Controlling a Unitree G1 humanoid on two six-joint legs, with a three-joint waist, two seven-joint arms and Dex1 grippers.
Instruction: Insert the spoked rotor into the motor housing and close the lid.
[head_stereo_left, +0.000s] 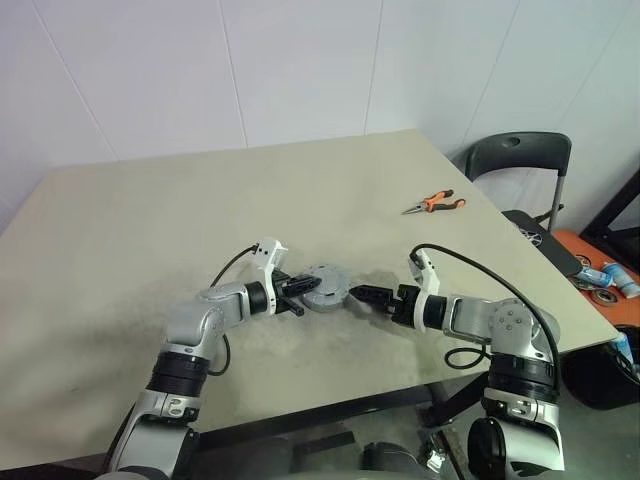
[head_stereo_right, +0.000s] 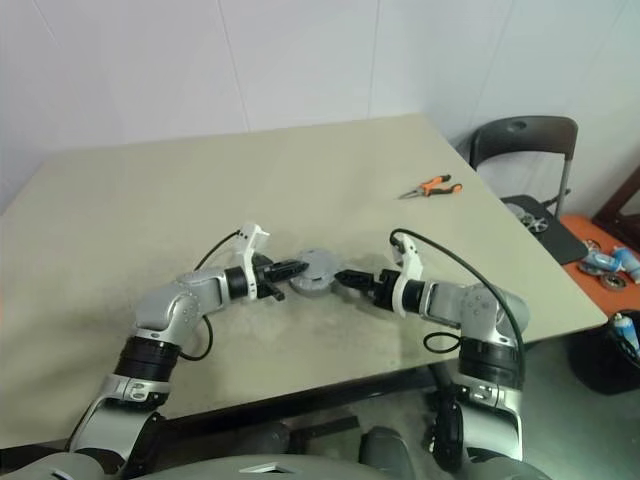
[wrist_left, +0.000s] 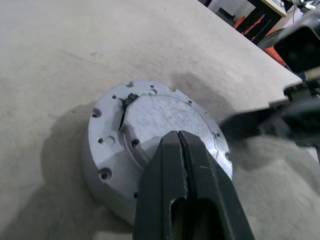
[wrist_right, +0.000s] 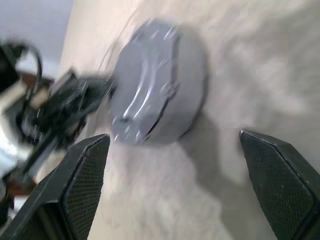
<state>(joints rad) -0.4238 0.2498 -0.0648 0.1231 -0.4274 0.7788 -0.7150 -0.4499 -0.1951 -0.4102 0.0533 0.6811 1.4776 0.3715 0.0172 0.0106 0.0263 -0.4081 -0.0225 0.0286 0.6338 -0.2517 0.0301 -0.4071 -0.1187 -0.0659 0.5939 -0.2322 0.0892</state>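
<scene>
Scene: I look down from the head camera on a beige table (head_stereo_left: 200, 230); orange-handled pliers (head_stereo_left: 434, 203) lie alone toward the upper right of the frame, and a dark chair (head_stereo_left: 518, 160) stands past the table's right edge.
Housing and lid: a squat grey motor housing (head_stereo_left: 325, 298) sits at the centre of the frame with the lid (wrist_left: 160, 125) already on top of it; the lid's face shows notches and small screw holes.
Rotor: I cannot see the spoked rotor; I judge it is inside, under the lid, but nothing confirms that.
Left tool: my left gripper (head_stereo_left: 297, 290) is clenched, fingers pressed together with nothing between them, and its tips lie over the lid's near edge.
Right tool: my right gripper (head_stereo_left: 362, 294) is released, its jaws spread wide, just beside the housing on the right side of the frame and apart from it.
Step in hand: I judge this is seating the lid.
How to do it well: I would bring the open right jaws level around the housing wall to steady it, then press down with the shut left tips near the lid's centre.
Risk: an off-centre push could tilt the lid or slide the whole unit.
</scene>
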